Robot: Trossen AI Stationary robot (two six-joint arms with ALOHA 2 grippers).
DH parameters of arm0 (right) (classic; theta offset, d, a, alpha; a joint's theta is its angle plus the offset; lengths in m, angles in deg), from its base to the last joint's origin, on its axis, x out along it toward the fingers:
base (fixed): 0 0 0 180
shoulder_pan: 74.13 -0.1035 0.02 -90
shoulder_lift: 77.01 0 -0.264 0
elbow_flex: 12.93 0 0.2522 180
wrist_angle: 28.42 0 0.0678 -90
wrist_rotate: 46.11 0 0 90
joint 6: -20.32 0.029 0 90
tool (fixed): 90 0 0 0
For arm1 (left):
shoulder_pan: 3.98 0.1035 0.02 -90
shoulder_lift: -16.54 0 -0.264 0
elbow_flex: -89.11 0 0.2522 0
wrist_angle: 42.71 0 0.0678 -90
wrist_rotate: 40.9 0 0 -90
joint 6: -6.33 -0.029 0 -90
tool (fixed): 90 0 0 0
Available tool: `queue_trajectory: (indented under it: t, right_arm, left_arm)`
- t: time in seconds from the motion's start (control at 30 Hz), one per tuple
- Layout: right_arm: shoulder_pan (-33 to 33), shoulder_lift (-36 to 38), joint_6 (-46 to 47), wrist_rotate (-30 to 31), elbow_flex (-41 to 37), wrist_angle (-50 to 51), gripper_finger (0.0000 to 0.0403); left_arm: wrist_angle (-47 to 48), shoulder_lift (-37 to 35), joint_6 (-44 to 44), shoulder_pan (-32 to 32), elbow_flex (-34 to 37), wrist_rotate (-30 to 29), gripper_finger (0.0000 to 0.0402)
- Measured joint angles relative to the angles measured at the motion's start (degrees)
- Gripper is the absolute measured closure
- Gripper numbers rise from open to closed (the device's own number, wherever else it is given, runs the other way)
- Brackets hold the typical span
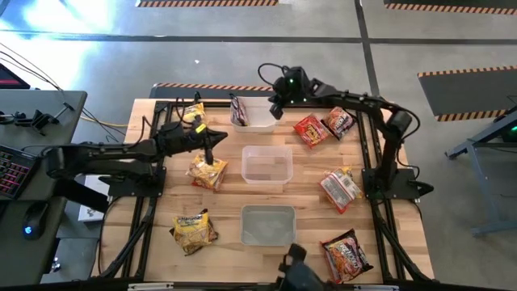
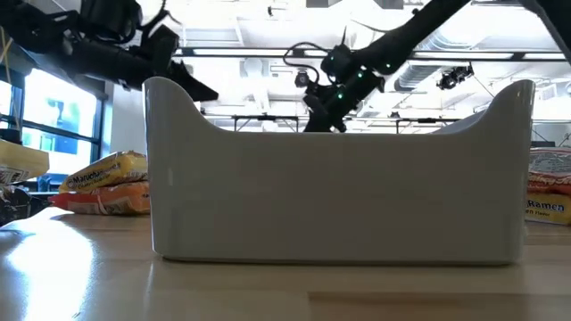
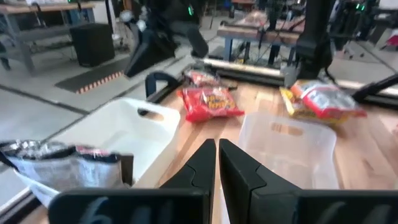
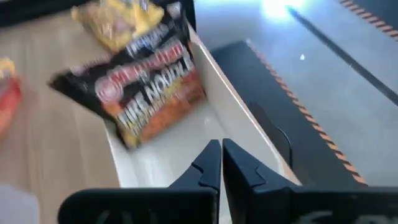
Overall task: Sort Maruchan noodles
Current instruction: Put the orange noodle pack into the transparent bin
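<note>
Smooth white tub, crinkly packets.

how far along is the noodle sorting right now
Early. One dark packet leans in the white bin under the right end effector, whose fingers are shut and empty. The left end effector, also shut and empty, hovers above a yellow packet. The two clear tubs look empty; most packets remain scattered.

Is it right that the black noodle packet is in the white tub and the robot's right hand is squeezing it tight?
Not quite. The black noodle packet does sit in the white tub, but the right gripper is not squeezing it: the right wrist view shows its fingers closed together, holding nothing, apart from the packet.
</note>
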Motion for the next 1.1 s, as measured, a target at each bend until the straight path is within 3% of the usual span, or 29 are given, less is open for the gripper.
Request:
queue_trajectory:
  t: [0.27,0.57,0.83,1.1]
  right_arm:
    - [0.7,-7.9,-12.8,-1.3,12.5,16.1,0.0403]
    - [0.4,-16.3,-18.1,-0.5,23.0,29.2,0.0403]
    - [0.5,-17.2,-19.9,3.0,27.3,36.3,0.0403]
    - [1.5,-17.2,-20.4,2.8,28.3,39.3,0.0403]
  left_arm:
    - [-4.9,6.7,-0.5,-0.2,0.0,-0.1,0.039]
    - [-6.1,6.8,1.5,-0.5,0.0,-0.1,0.039]
    - [-6.0,6.8,1.4,-1.0,0.0,-0.2,0.039]
    - [-5.9,6.8,1.3,-1.0,0.0,-0.2,0.039]
